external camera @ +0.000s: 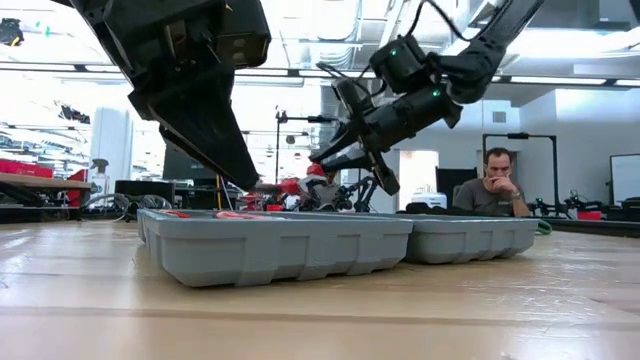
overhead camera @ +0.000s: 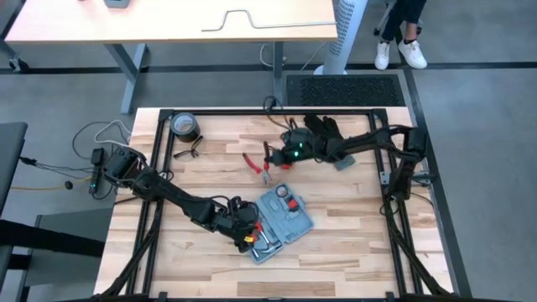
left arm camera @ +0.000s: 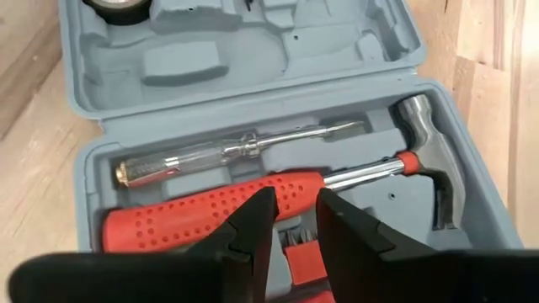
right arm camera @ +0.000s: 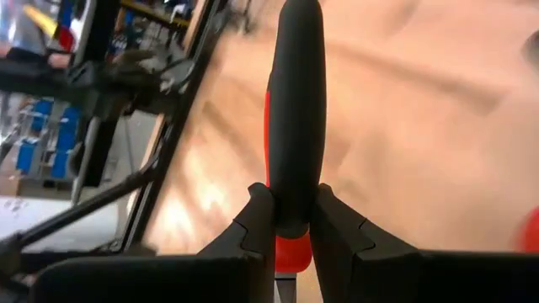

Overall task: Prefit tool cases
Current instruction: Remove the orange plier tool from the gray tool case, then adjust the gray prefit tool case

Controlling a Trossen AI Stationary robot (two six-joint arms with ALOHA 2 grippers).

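The blue-grey tool case (overhead camera: 281,220) lies open and flat on the wooden table, both halves showing (external camera: 285,245). Its near half holds a red-handled hammer (left arm camera: 253,206) and a clear-handled screwdriver (left arm camera: 210,153) in moulded recesses. A dark tape roll (left arm camera: 118,7) sits in the other half. My left gripper (left arm camera: 295,206) hovers over the hammer's handle, fingers a little apart. I cannot tell whether they touch anything. My right gripper (overhead camera: 270,155) is above the table beyond the case, shut on red-and-black pliers (overhead camera: 258,166). My right gripper pinches a black-and-red handle of the pliers (right arm camera: 293,181) between its two fingers. The handle runs on past the fingertips, along the fingers. In the low view the gripper (external camera: 360,150) is well above the table top.
A dark tape roll (overhead camera: 185,126) lies at the table's far left. A small black looped thing (overhead camera: 191,153) lies near it. A black glove (overhead camera: 323,130) lies under the right arm. A person (external camera: 498,188) sits in the room beyond the table.
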